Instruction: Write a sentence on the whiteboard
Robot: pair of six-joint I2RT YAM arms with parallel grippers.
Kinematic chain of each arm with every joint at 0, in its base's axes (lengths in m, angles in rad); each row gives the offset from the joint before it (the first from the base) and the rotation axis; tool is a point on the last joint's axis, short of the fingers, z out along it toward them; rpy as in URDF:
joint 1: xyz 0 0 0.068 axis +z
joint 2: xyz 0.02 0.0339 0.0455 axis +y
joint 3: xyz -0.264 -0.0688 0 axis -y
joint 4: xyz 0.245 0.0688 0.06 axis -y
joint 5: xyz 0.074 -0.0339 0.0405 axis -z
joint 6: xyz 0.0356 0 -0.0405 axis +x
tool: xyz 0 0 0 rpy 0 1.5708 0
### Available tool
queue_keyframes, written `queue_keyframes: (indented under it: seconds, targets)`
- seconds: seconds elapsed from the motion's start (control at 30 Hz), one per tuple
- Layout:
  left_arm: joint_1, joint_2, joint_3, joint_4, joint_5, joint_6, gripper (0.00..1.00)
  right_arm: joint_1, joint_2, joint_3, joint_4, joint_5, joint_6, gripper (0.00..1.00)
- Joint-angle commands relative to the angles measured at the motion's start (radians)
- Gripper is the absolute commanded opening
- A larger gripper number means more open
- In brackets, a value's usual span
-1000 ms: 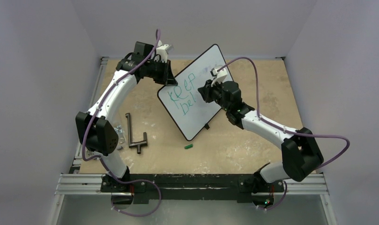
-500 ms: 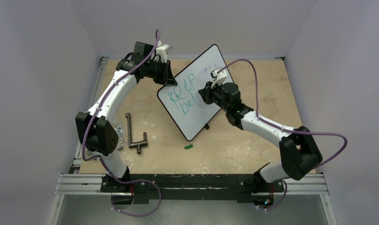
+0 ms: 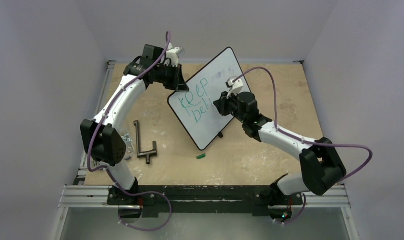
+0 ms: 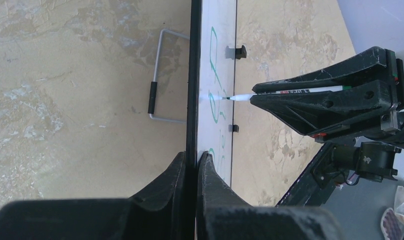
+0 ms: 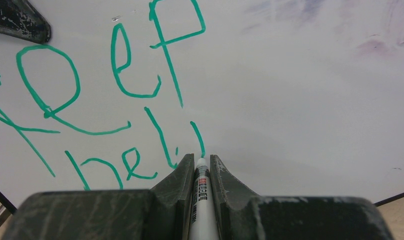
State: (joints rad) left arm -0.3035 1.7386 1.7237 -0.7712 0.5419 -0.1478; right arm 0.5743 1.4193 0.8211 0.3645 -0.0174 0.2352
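The whiteboard [image 3: 217, 75] stands tilted at the middle of the table. My left gripper [image 3: 182, 86] is shut on its upper left edge; the left wrist view shows the jaws [image 4: 191, 160] pinching the black frame. My right gripper [image 3: 220, 104] is shut on a white marker [image 5: 202, 200] whose tip touches the board [image 5: 300, 100]. The sentence [image 5: 173, 75] is in green: "Keep" on the top line and "bel" plus a fresh downstroke on the second, ending at the tip. From the left wrist, the marker [image 4: 285, 93] meets the board face [image 4: 217, 60] edge-on.
A green marker cap [image 3: 201, 156] lies on the table below the board. A dark T-shaped metal tool [image 3: 142, 145] lies to the left, near the left arm. The board's wire stand [image 4: 157, 95] sticks out behind it. Purple walls enclose the table.
My right gripper has shifted slightly right and down along the board, and a new stroke has been added after "bel". The left gripper and board have stayed still.
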Motion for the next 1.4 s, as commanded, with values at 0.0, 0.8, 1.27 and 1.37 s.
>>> queue_keyframes:
  seconds: [0.0, 0.8, 1.27, 1.37]
  targets:
    - [0.018, -0.024, -0.007, -0.055, -0.260, 0.091, 0.00, 0.002, -0.057, 0.039, -0.005, -0.013, 0.009, 0.00]
    - [0.018, -0.027, -0.006, -0.056, -0.262, 0.093, 0.00, 0.001, 0.020, 0.165, 0.014, -0.029, 0.025, 0.00]
    - [0.018, -0.027, -0.007, -0.059, -0.264, 0.093, 0.00, 0.002, 0.065, 0.159, 0.026, -0.014, 0.021, 0.00]
    - [0.018, -0.027, -0.006, -0.059, -0.264, 0.094, 0.00, 0.002, 0.068, 0.156, 0.026, -0.002, 0.016, 0.00]
